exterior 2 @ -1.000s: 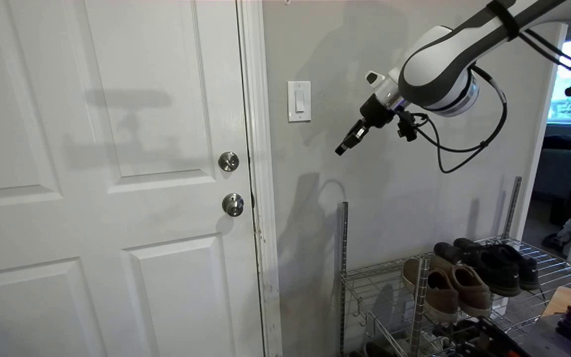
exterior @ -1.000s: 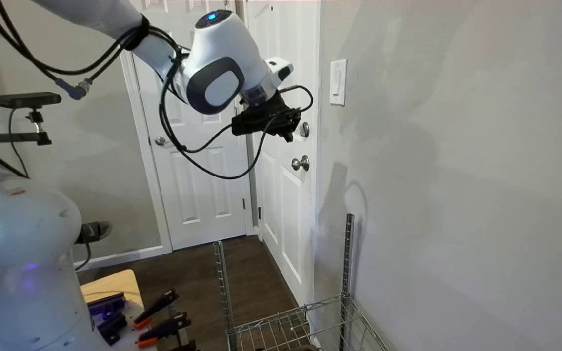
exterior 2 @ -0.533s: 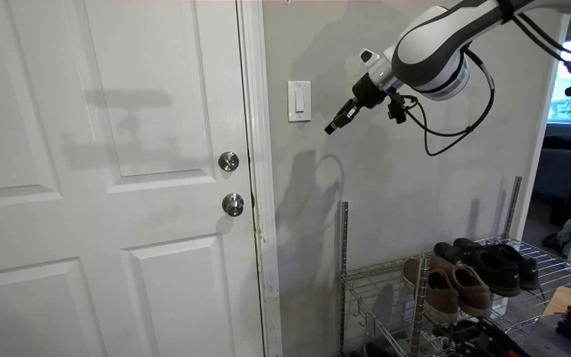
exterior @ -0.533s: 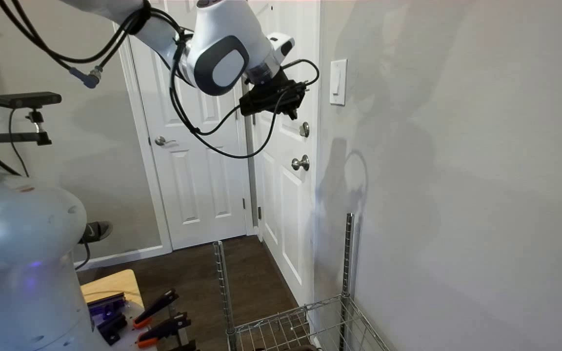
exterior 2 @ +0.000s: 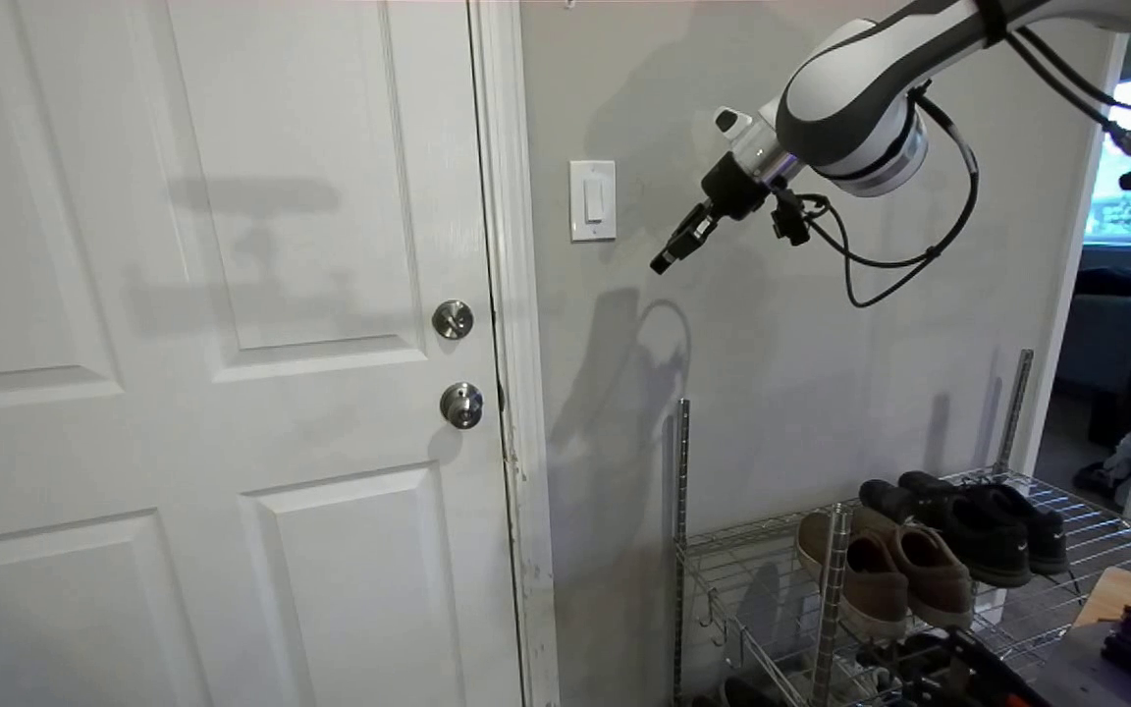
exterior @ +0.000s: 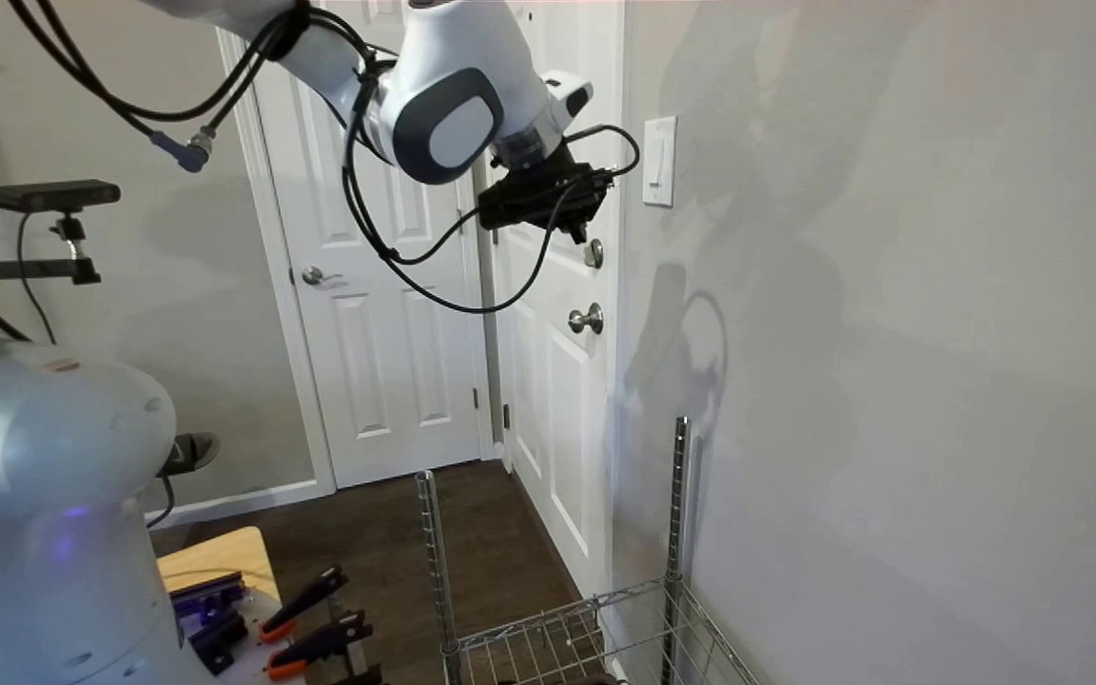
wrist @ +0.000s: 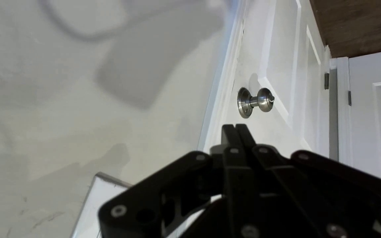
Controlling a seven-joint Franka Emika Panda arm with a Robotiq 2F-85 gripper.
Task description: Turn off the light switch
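One light switch point(exterior 2: 592, 201), white and upright with its long axis vertical, stands on the wall point(exterior 2: 781, 393) up and to the left of the gripper point(exterior 2: 662, 264) in an exterior view, near but not touching. Next rightward come the gripper's tips, slanting down and leftward, so they point below the switch rather than at it. Beyond them, up and to the right, the arm point(exterior 2: 850, 98) runs back out of view. In both exterior views the plate point(exterior: 659, 162) sits higher than those tips and off to their side, so the coming move probably calls for a lift, then a reach across to the paddle point(exterior 2: 594, 199).

In the wrist view, a white corner point(wrist: 98, 193) left of the gripper is probably that plate; the gripper covers the rest, paddle included. Next come the two black fingers point(wrist: 229, 135), meeting with no gap, so the gripper is at its narrowest and holds nothing. Just above them shows the door knob point(wrist: 265, 99), not the target. How much space parts the tips from the wall is hard to judge, and which half of the paddle is pressed in cannot be made out.
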